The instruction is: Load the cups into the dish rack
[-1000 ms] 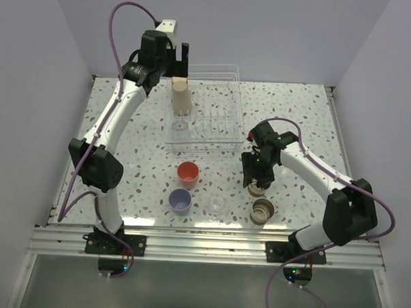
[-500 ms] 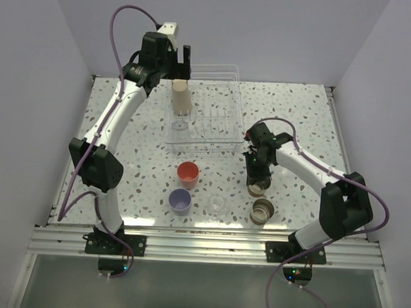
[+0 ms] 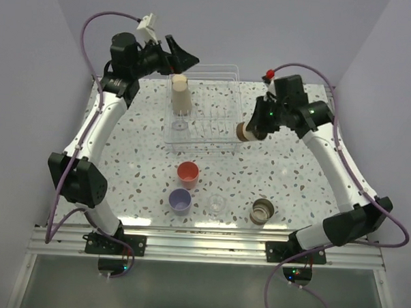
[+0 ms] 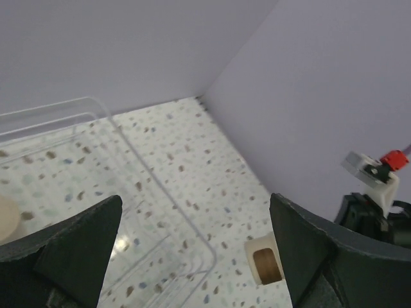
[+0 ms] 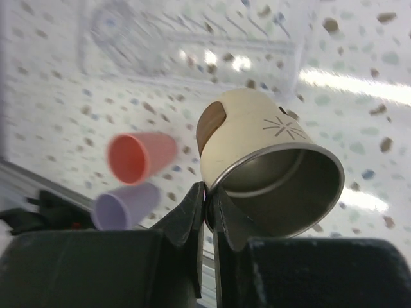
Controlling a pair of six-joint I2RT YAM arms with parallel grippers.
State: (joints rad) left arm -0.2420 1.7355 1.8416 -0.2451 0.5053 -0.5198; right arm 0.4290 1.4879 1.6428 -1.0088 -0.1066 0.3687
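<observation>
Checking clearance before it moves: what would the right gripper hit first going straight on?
Probably the right wall of the dish rack: the right gripper, shut on a tan cup, points left at it. Height is hard to judge.

A white worktop (image 3: pixel 144 163) flecked with brown and grey sits between 3 plain lavender walls (image 3: pixel 279 27), an aluminium rail (image 3: pixel 201 244) running along its near edge.
</observation>
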